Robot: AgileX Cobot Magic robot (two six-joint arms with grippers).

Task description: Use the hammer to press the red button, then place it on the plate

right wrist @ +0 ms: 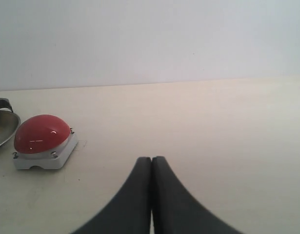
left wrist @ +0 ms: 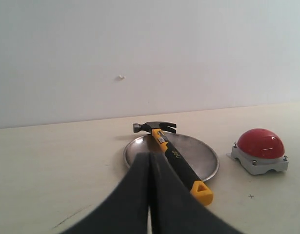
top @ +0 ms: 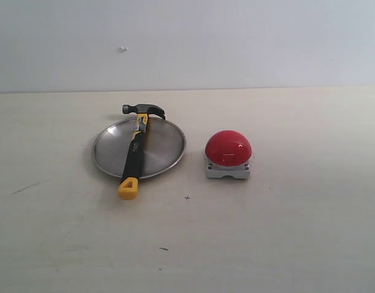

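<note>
Beige table (top: 285,232) | hammer (top: 134,151) on plate (top: 166,146), beyond closed left tool (left wrist: 150,155)

**Pale table, plain wall**

A cream table (top: 285,244) fills the lower scene and meets a whitish wall (top: 236,43) along a straight edge. One small white speck (top: 122,49) sits on the wall. The tabletop carries faint marks: a tiny dark cross (top: 187,197), a short dark fleck (top: 164,248), and a thin grey streak (top: 25,187) on the left.
</note>
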